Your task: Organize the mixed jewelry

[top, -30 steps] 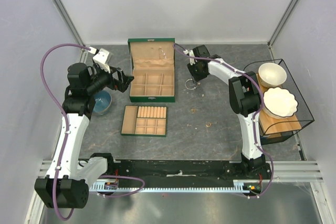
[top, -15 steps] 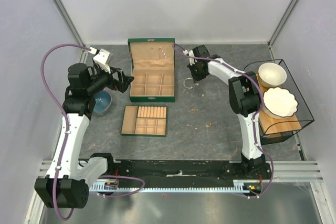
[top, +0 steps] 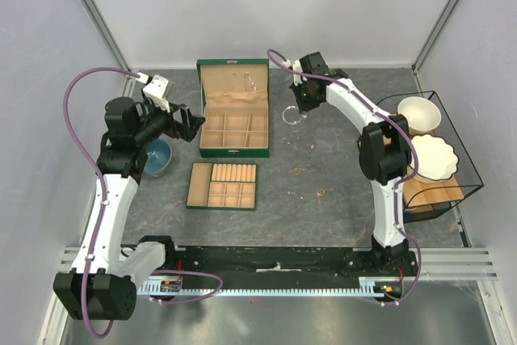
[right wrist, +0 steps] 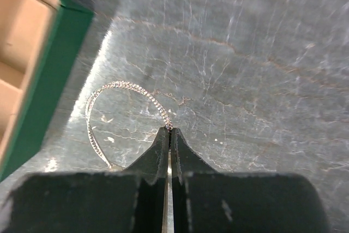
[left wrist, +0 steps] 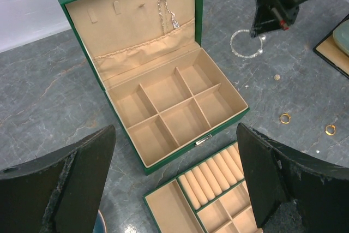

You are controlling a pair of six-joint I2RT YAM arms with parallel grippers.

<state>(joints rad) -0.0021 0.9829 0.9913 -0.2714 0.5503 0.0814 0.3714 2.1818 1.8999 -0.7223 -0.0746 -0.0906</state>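
My right gripper (right wrist: 169,130) is shut on the thin silver wire bangle (right wrist: 117,88) and holds it by its rim just right of the open green box (top: 234,119); the bangle hangs below the fingers in the top view (top: 291,115) and shows in the left wrist view (left wrist: 245,43). Two small gold rings (left wrist: 285,117) (left wrist: 329,130) and a tiny piece (left wrist: 276,77) lie on the grey table. My left gripper (left wrist: 175,129) is open and empty, above the box's left side (top: 187,123). The tan compartmented tray (top: 223,185) lies in front of the box.
A blue bowl (top: 157,156) sits under the left arm. A black wire basket (top: 464,169) with two white bowls stands at the right edge. A silver chain (left wrist: 166,15) hangs in the box lid. The box corner (right wrist: 43,80) is close to the bangle.
My right gripper has risen and moved toward the back with the bangle in it; the bangle has shifted a little back and left. The left arm has not moved.
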